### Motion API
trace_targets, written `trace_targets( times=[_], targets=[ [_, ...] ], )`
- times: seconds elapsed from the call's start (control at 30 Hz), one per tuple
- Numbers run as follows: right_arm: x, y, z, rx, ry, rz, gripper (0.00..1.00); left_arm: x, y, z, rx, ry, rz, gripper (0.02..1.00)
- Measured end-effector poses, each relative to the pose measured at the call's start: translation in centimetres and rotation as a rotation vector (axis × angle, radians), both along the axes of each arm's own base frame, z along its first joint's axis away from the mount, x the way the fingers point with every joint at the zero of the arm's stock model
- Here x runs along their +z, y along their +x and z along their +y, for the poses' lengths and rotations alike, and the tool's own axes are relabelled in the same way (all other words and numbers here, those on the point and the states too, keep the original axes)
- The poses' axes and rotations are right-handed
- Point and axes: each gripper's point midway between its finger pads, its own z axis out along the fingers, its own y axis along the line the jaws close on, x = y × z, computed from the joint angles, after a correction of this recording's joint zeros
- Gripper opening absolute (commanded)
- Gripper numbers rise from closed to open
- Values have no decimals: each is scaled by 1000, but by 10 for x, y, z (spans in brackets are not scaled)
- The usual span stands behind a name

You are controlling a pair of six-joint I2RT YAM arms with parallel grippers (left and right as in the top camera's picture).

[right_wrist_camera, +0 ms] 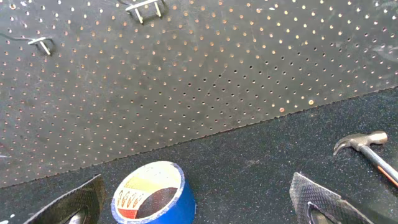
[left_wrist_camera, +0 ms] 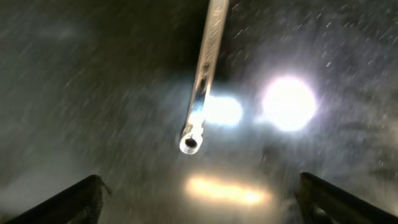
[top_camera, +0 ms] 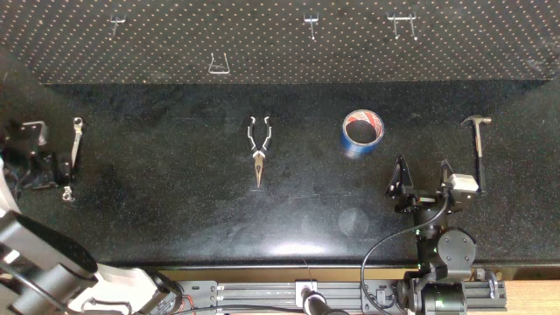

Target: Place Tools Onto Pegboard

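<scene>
A silver wrench (top_camera: 74,157) lies at the table's far left. My left gripper (top_camera: 42,166) hovers just beside it, and in the left wrist view the wrench (left_wrist_camera: 205,68) runs away from the open fingers (left_wrist_camera: 68,202) with its ring end between and ahead of them. Pliers (top_camera: 259,149) lie mid-table. A blue tape roll (top_camera: 361,133) and a hammer (top_camera: 479,144) lie to the right. My right gripper (top_camera: 423,179) stands open between them, nearer the front edge, with the tape (right_wrist_camera: 152,199) and hammer (right_wrist_camera: 367,149) ahead of it. The pegboard (top_camera: 280,39) spans the back.
Wire hooks stick out of the pegboard: a single hook (top_camera: 116,19), a loop holder (top_camera: 219,64), another hook (top_camera: 311,22) and a double hook (top_camera: 401,24). The dark mat (top_camera: 175,201) has bare room between the tools and along the front.
</scene>
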Motion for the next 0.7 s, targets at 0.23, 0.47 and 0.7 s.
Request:
trace_targets(
  times=[0.23,0.47,0.7],
  targets=[
    [0,0,0,0,0,0,974,-26,20,-6,-65,-47,-6,993],
    [0,0,0,0,0,0,976,-37,25,-1,-91,-45,-6,993],
    [0,0,0,0,0,0,974,-49,29,6,-90,-32,5,998]
  ],
)
